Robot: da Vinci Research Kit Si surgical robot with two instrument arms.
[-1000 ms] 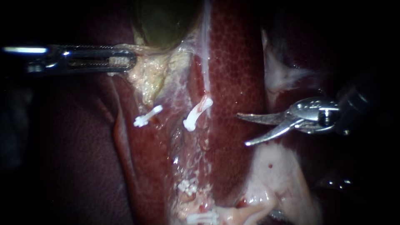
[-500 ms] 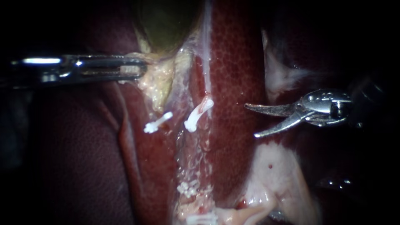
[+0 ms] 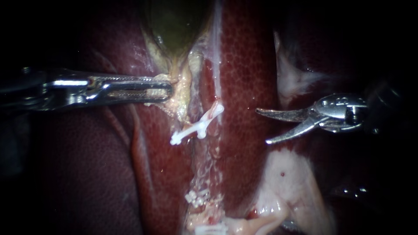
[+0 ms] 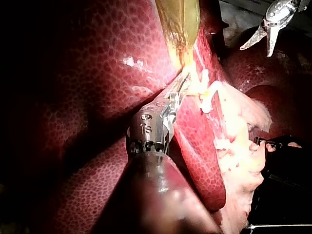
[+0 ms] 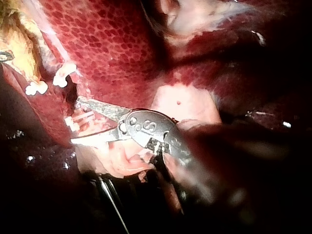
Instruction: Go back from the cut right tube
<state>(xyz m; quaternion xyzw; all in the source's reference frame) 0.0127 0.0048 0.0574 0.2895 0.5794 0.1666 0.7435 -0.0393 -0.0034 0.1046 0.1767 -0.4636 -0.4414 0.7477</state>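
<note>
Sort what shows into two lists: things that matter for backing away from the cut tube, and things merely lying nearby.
Job: right instrument, jaws open; upper clips; left instrument, shut on pale tissue.
Nearby: liver; gallbladder; lower clips.

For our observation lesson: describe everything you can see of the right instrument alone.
The right instrument enters from the endoscope view's right. It looks like polished silver metal: dark shaft, rounded shiny hinge, two slender, slightly curved blades. The blades stand open in a V, tips pointing toward the white clips but well short of them. It hangs over the dark red liver; nothing lies between the blades and it appears to touch nothing.
</note>
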